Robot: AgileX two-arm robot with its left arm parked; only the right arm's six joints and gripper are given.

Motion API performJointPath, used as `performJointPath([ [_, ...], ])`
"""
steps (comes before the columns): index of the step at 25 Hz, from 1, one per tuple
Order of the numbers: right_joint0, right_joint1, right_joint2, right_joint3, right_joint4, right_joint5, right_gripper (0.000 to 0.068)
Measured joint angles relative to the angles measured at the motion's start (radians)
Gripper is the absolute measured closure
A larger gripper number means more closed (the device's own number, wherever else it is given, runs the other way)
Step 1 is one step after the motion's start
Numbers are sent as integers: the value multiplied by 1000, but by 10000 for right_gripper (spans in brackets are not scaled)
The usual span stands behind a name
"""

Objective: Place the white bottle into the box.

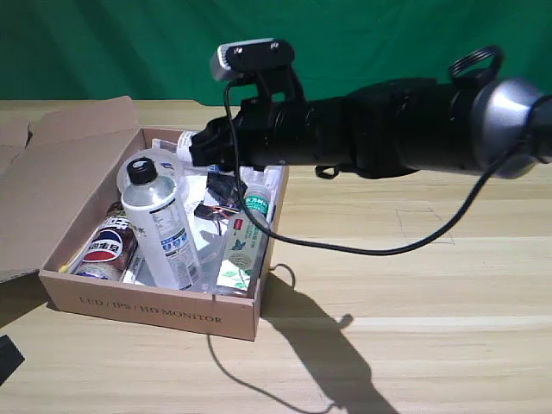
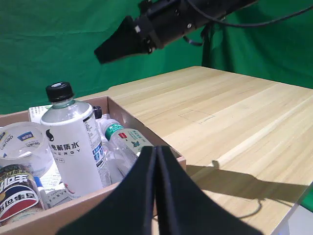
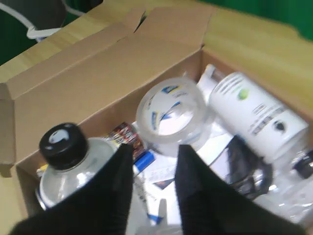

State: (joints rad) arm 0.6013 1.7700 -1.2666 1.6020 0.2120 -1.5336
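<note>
white bottle (image 1: 160, 226) upright in box (image 1: 155, 312); arm hides far corner.

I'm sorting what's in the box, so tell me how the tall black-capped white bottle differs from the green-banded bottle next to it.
The white bottle stands upright in the box; the green-banded bottle lies on its side. The white bottle is wider and carries a black cap; the green-banded bottle is slimmer, with a leafy green label. Both sit inside the box and have clear plastic near the neck. The right gripper hangs open above them, holding neither.
</note>
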Motion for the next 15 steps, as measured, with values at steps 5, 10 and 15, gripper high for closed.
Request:
performJointPath([
  [5, 0, -204, 65, -84, -196, -25, 668],
  [10, 0, -426, 195, -79, -478, -106, 680],
  [15, 0, -634, 327, -48, -550, -175, 680],
])
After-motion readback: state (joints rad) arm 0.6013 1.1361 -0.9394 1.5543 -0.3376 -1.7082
